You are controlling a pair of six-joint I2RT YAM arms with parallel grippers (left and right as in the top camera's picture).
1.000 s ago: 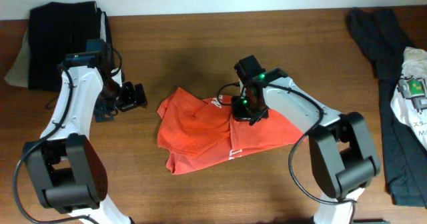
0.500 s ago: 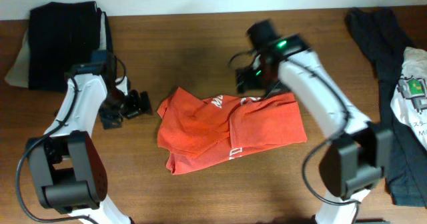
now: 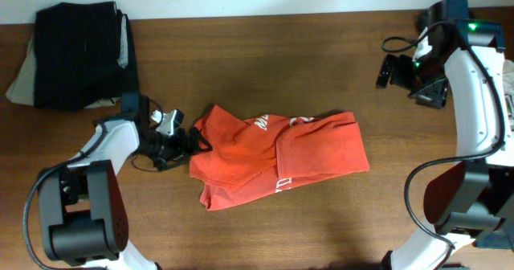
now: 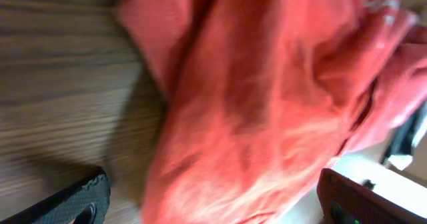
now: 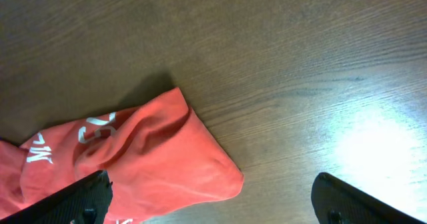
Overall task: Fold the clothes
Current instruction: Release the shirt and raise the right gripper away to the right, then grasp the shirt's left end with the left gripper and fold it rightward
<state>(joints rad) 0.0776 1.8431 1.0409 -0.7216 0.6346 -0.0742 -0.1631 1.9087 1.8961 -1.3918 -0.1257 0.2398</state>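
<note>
Since a second ago the right jaws have let go of the shirt's upper edge and swung off to the far right rear of the counter [image 3: 241,53], while the left jaws have slid in from the left to the garment's near edge. Both pairs of jaws now stand wide open and grip nothing. In the left wrist view the fingers [image 4: 73,201] sit at the lower corners with rumpled cloth filling the space ahead of them and no pinch made. In the right wrist view the fingers [image 5: 353,201] straddle bare wood, with a broad part of the cloth showing below and to the left. The red-orange T-shirt [image 3: 277,157] lies mid-counter, half folded. Its right part is spread fairly flat with white lettering showing, and its left part is bunched. A dark folded pile [image 3: 76,53] rests at the rear left, and loose grey and white garments [image 3: 474,125] lie along the right edge. By my reading, the step in hand is regrasping the left side for the next fold. That calls for closing the left jaws on the bunched hem alone, not on the layers beneath, then lifting it across.
</note>
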